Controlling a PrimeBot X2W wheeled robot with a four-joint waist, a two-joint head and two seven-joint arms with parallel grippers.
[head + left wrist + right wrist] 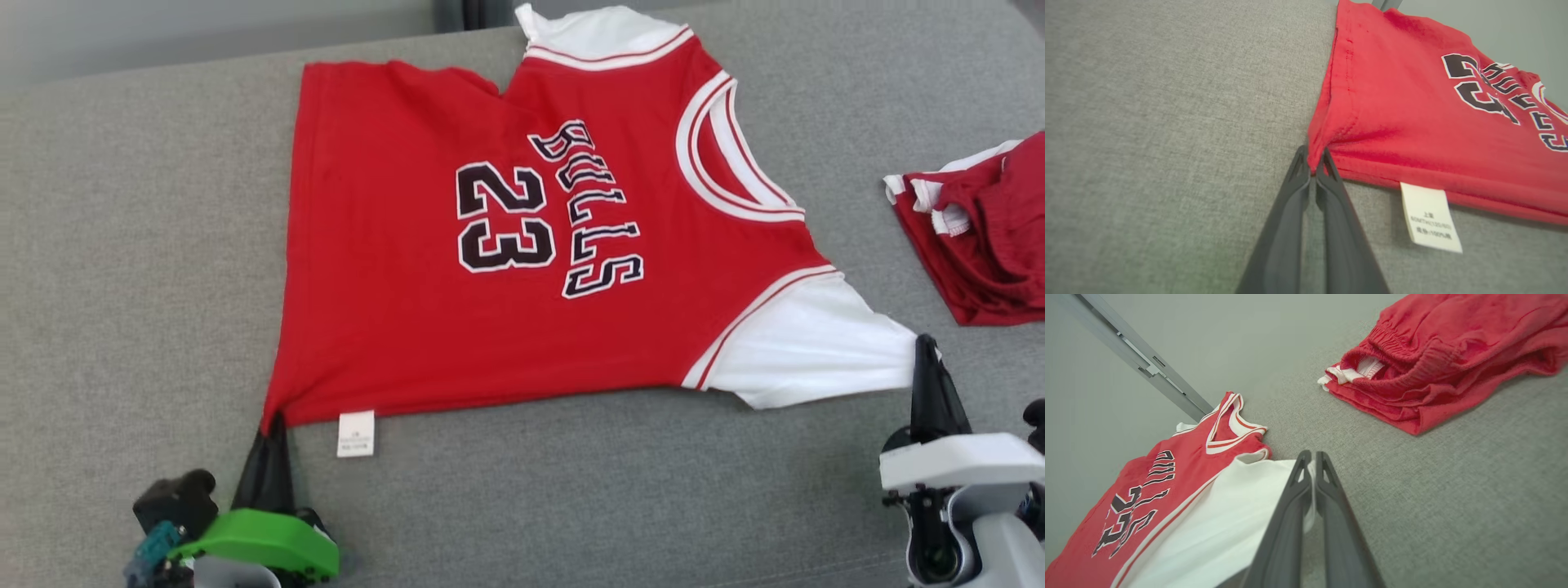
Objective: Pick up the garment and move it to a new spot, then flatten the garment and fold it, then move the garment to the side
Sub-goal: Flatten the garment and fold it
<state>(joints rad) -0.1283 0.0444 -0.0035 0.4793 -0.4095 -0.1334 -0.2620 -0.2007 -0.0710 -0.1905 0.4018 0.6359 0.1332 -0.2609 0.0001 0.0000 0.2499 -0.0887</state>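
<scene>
You can read "BULLS" and "23" in black, white-edged characters across the chest of the red jersey (490,245), running sideways in the head view. A white care tag (356,433) hangs off its near edge. The left wrist view brings the tag's small print close, but it is too fine to read.

The jersey lies spread face-up in the middle of the grey fabric surface (122,245), with its hem to the left, its striped neckline to the right, and white sleeves at the far and near right. Your left gripper (273,418) is clamped on the near left hem corner, and your right gripper (925,347) on the tip of the near white sleeve.

The right wrist view shows the elastic waistband of the folded red shorts (988,245) lying apart to the right, and a metal rail (1147,367) past the far edge.
</scene>
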